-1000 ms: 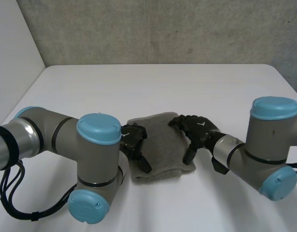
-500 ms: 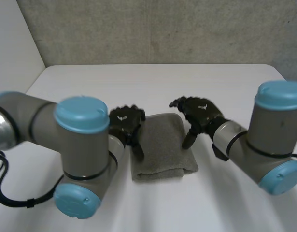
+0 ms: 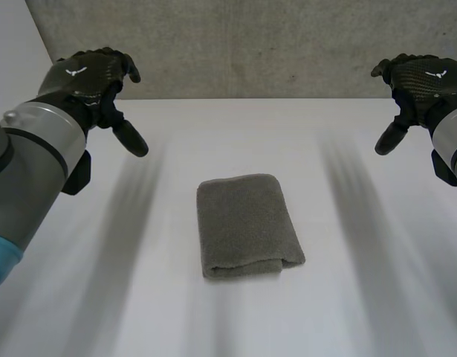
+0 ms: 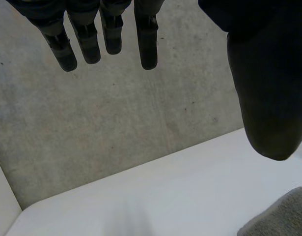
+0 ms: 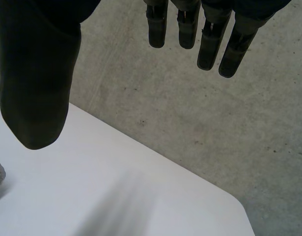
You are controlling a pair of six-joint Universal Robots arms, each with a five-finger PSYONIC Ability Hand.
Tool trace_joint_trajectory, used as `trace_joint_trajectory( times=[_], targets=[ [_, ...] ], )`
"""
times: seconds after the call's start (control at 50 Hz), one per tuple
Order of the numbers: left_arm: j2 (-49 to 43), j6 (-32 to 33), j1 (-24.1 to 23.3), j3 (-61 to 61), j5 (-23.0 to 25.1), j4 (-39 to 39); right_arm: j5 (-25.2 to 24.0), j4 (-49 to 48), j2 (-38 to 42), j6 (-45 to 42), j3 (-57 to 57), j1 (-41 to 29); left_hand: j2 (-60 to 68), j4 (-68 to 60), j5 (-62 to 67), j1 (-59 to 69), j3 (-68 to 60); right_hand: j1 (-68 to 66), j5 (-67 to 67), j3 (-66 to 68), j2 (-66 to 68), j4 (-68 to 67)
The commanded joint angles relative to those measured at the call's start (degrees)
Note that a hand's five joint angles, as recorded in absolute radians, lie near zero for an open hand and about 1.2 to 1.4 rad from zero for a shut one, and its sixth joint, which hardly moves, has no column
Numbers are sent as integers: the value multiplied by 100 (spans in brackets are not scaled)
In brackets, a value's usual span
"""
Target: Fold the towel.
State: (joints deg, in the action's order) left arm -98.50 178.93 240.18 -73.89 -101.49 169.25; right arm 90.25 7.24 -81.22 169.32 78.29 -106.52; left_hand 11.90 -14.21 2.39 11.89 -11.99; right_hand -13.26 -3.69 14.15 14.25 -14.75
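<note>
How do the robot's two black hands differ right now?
The black left hand hangs above the white table's far left side, the black right hand above its far right. The left hand's grey forearm shows at length, the right hand's barely. Both are open, empty and well apart from the folded grey towel.

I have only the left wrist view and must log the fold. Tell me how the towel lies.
Observer: The towel lies folded into a compact rectangle in the middle of the table.
Operator: Report the right hand.
Observer: The right hand hangs high, off to the towel's right, fingers relaxed, holding nothing.
Operator: Place my left hand against the towel.
Observer: The left hand hangs high over the table's left side, well apart from the towel.
</note>
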Motion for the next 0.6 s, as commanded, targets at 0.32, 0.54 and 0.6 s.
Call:
trace_joint_trajectory(
  times=[0.32, 0.54, 0.6],
  targets=[
    [253, -7, 117, -618, -11, 3, -52, 6, -245, 13, 116, -27, -68, 299, -117, -67, 77, 326, 369, -415, -425, 475],
    [384, -7, 161, -671, -2, 21, -34, -3, -386, 22, 195, -62, -68, 299, -117, -67, 77, 326, 369, -415, -425, 475],
    [402, -7, 152, -777, 33, 73, -78, -12, -394, 40, 230, -71, -85, 315, -133, -84, 93, 326, 369, -415, -425, 475]
  ],
)
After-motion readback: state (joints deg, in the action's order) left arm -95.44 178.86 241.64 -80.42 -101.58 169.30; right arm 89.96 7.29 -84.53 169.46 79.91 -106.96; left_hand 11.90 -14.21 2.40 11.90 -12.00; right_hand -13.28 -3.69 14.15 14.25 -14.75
